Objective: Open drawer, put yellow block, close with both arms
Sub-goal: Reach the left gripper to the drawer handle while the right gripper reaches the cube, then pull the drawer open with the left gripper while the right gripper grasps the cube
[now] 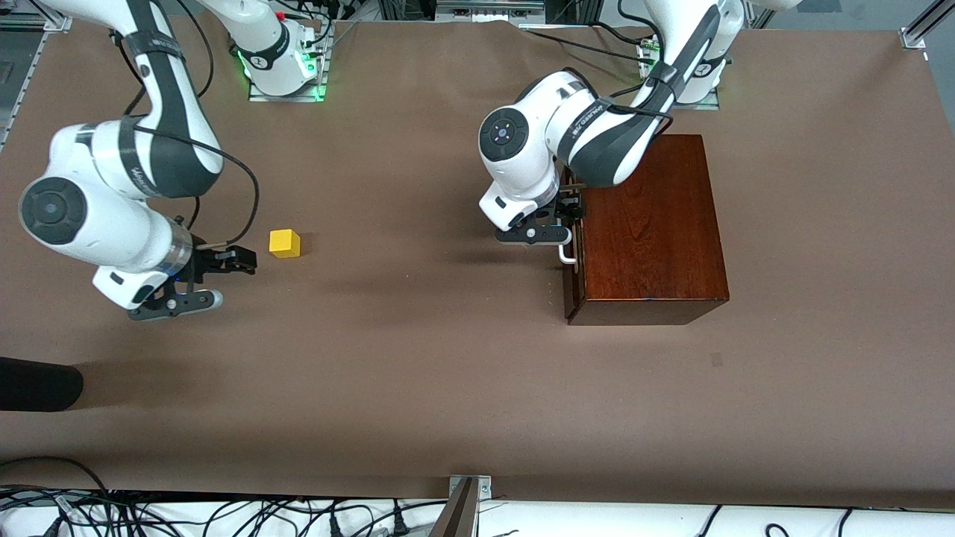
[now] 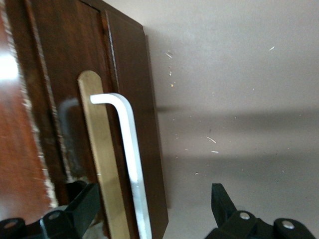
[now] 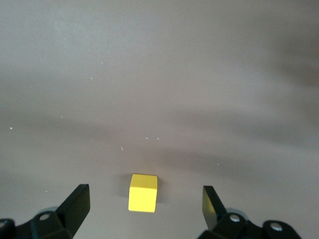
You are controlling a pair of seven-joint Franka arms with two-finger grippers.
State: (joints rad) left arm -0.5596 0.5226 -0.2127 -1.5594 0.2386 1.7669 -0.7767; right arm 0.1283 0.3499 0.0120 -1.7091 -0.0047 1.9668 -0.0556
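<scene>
Left tool [image 2: 149, 211] astride handle [image 2: 130, 149]

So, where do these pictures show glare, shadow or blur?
Left wrist view: the wooden box is blurred at the picture's edge with a bright glare patch; the white handle casts a soft shadow on the drawer front. Right wrist view: the yellow block is sharp, with broad soft shadows across the table. Front view: even light.

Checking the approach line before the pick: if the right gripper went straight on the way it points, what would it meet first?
Most likely the yellow block. In the right wrist view it sits on the table between the fingers of the open right gripper, just ahead of it. Nothing else shows in that line, though how high the fingers hang is unclear.
</scene>
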